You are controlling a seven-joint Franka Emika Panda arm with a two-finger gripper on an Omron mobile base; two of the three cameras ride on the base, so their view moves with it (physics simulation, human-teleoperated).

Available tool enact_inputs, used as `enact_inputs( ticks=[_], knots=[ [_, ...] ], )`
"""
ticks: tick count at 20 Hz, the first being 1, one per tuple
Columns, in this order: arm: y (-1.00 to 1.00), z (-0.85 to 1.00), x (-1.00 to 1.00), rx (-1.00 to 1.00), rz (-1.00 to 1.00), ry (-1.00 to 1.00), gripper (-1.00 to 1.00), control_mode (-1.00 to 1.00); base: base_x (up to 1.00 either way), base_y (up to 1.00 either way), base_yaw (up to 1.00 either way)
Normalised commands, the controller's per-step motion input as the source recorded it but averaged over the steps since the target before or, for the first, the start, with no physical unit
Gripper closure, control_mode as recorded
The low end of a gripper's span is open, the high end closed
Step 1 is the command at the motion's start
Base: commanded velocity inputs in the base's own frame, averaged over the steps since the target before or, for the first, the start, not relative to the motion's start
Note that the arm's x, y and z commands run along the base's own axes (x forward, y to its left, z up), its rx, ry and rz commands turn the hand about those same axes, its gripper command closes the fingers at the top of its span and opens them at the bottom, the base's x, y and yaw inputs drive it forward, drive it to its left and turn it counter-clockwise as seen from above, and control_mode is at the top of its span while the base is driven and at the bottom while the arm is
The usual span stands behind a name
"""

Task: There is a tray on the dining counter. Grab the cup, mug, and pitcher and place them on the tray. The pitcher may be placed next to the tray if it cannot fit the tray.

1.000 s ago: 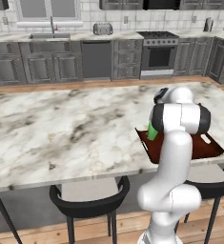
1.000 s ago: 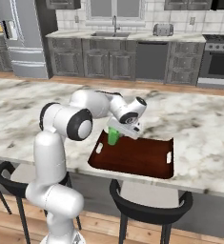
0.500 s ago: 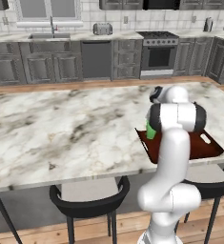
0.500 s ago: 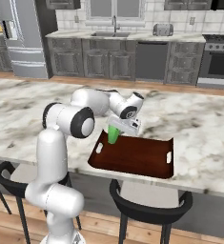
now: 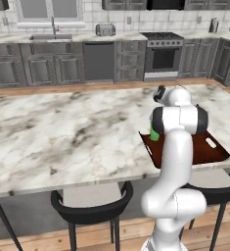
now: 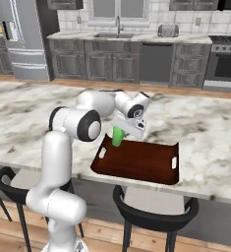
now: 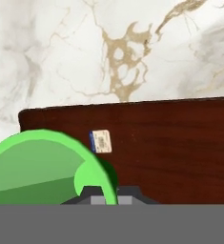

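Note:
My gripper [image 6: 122, 129] is shut on the rim of the bright green cup [image 6: 118, 137], holding it upright at the far left corner of the dark red-brown tray [image 6: 141, 162]. From the left base view the cup [image 5: 154, 133] peeks out beside my forearm, at the tray's [image 5: 212, 149] far-left corner. In the hand view the cup [image 7: 37, 167] fills the lower left, its rim between my gripper [image 7: 108, 193] tips, with the tray [image 7: 170, 143] beneath. I cannot tell whether the cup touches the tray. The tray lies on the marble dining counter [image 6: 205, 128]. The mug and pitcher are out of view.
Black bar stools [image 6: 154, 216] stand under the counter's near edge. Grey cabinets, a sink and a stove [image 5: 163, 54] line the back wall across a wooden floor. A small paper label [image 7: 100, 141] sits on the tray floor.
The hand holding the green cup has risen very slightly; the tray and everything else stay where they were.

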Motion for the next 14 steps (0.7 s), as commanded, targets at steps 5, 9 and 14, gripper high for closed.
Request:
enact_inputs(
  ticks=[5, 9, 14],
  knots=[
    [0.0, 0.0, 0.0, 0.0, 0.0, 0.0, 1.0, -1.0, 0.0, 0.0, 0.0],
    [0.0, 0.0, 0.0, 0.0, 0.0, 0.0, -1.0, -1.0, 0.0, 0.0, 0.0],
    [0.0, 0.0, 0.0, 0.0, 0.0, 0.0, -1.0, -1.0, 0.0, 0.0, 0.0]
  ],
)
